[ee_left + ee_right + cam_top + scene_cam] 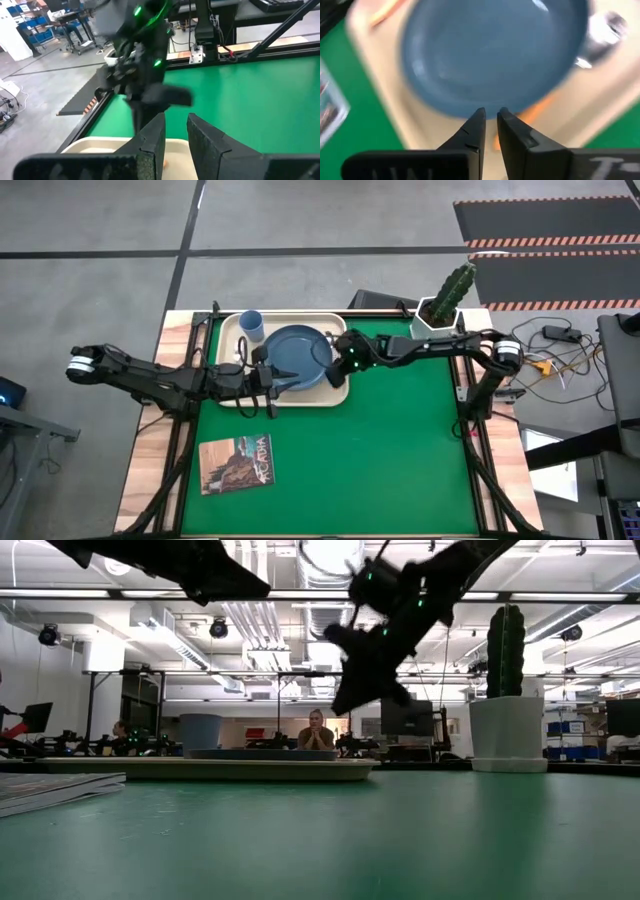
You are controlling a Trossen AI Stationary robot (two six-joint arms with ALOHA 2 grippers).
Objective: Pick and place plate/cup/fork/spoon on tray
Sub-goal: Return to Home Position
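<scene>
The cream tray [228, 330] lies at the table's far left and holds the dark blue plate [300, 352] and the light blue cup [251, 325], which stands in its far left corner. One orange-handled utensil [540, 107] lies on the tray along the plate's rim, its silver end [602, 27] blurred. Another orange handle [390, 10] lies on the plate's other side. I cannot tell fork from spoon. My right gripper [491, 117] hangs above the plate's right near rim, empty, with a narrow gap between its fingers. My left gripper [176, 125] hovers over the tray's left near part, slightly open and empty.
A white pot with a cactus [445, 305] stands at the far right corner. A picture-covered booklet [237, 463] lies near the left front. The green mat [400, 450] stretches right of the tray. People [317, 730] sit in the room beyond the table.
</scene>
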